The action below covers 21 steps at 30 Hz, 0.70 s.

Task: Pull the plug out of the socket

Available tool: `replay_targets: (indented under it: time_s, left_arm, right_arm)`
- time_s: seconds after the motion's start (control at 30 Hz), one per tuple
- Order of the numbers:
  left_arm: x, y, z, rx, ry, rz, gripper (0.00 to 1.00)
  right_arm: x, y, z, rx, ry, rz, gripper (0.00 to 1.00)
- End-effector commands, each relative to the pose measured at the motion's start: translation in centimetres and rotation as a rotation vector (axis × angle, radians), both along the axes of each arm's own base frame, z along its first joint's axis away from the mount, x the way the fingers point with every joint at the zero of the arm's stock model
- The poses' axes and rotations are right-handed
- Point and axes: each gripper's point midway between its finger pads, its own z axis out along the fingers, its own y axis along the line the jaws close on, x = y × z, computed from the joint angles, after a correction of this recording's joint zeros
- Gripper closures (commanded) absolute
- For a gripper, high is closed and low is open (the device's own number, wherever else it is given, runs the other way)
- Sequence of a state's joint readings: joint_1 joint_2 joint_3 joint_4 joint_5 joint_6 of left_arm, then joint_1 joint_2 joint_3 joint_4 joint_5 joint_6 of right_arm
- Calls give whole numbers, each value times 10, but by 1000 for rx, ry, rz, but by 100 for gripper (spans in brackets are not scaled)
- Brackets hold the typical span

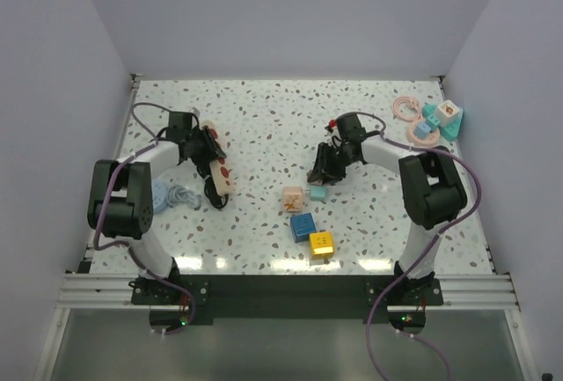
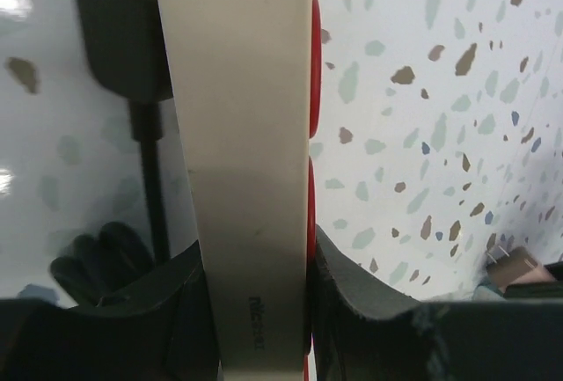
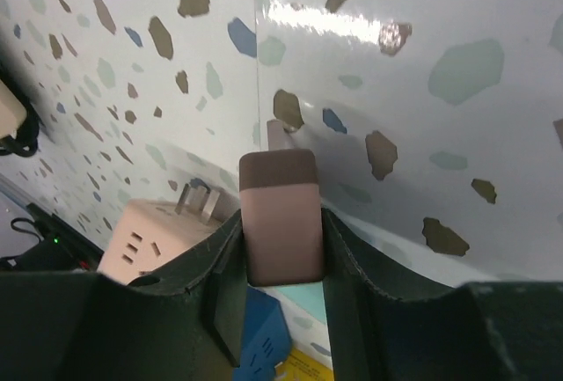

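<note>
Left wrist: L hand (image 2: pixel 260 289) grips socket (image 2: pixel 246 126)

Robot lab test cell, not a home. Speckled terrazzo-look table (image 1: pixel 264 108) is boxed in by plain white walls (image 1: pixel 290 11) at its far, left and right edges. An aluminium-profile rail (image 1: pixel 290 291) runs along the near edge, with the left arm (image 1: pixel 119 196) and right arm (image 1: pixel 431 192) bolted on. Purple cables (image 1: pixel 370 346) trail down. Toy cubes (image 1: pixel 303 227) lie toward the near edge.

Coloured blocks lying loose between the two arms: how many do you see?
4: a peach cube, a small teal block just right of it, a blue cube nearer the bases, and a yellow cube nearest. The right gripper may hide others.
</note>
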State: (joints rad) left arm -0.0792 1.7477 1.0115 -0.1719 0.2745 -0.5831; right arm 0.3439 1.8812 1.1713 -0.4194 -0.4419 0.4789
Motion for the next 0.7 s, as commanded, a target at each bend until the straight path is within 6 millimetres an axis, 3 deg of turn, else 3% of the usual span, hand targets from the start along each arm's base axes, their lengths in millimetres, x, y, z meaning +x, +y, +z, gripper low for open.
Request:
replay_targets:
  time_s: [0.0, 0.17, 0.33, 0.47, 0.5, 0.53, 0.67]
  left_arm:
    - [7, 39, 18, 62, -63, 115, 100]
    - [-6, 72, 12, 107, -27, 215, 100]
    - [-23, 89, 13, 132, -5, 282, 98]
    - [-30, 97, 23, 150, -23, 326, 75]
    - [-32, 99, 24, 158, -19, 338, 67]
    - [-32, 100, 29, 163, -30, 344, 55]
    - [-36, 110, 39, 192, -36, 397, 35]
  right_arm:
    - [-28, -16, -17, -69, 80, 0, 62]
    - [-40, -18, -7, -54, 89, 11, 49]
    - [-56, -19, 14, -35, 98, 34, 31]
    - [-52, -29, 48, -76, 20, 17, 12]
    - [-44, -31, 60, -91, -13, 4, 3]
    - [-45, -35, 70, -111, -24, -7, 1]
    - [-23, -56, 103, -195, -116, -87, 1]
